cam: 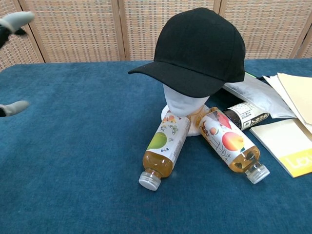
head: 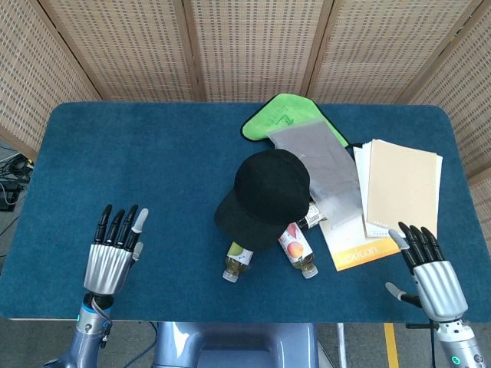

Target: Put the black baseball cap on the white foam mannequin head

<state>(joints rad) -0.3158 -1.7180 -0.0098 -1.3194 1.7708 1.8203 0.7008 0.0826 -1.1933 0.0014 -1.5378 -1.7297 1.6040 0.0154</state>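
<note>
Centrally, the black baseball cap [cam: 201,48], smooth-crowned with a curved brim, sits on the white foam mannequin head [cam: 184,105] mid-table. Two fruit-labelled juice bottles [cam: 163,150] lie against its base. Left hand [head: 113,253] and right hand [head: 430,273] hover near the front corners, fingers spread, holding nothing.

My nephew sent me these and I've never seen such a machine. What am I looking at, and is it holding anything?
It is a two-armed robot at a blue table. One picture looks down from its head, the other forward from its chest. Its metal left hand and right hand are open, holding nothing. The black baseball cap sits on the white foam mannequin head. Beside its base lie two juice bottles, with papers, a grey pouch and a green folder behind.
</note>
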